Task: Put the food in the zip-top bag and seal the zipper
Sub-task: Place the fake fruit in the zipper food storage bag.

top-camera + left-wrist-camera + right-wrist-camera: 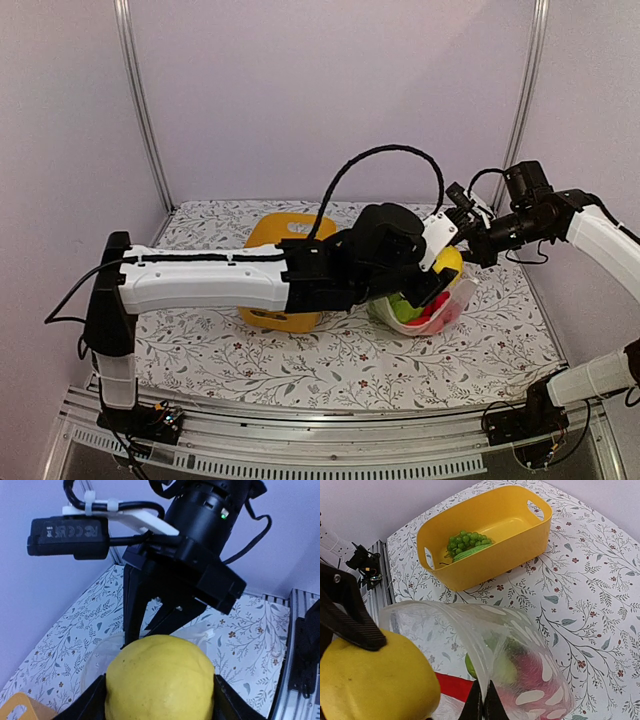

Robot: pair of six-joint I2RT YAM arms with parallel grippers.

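Note:
My left gripper is shut on a large yellow toy fruit, one finger on each side of it. It holds the fruit just above the mouth of the zip-top bag. My right gripper is shut on the bag's upper edge and lifts it, so the mouth and its zipper stand open. Green and red food lies inside the bag. The yellow fruit sits at the mouth's right side.
A yellow basket stands beyond the bag with green grapes and a green pod in it. In the top view the basket is partly hidden behind my left arm. The table has a floral cloth.

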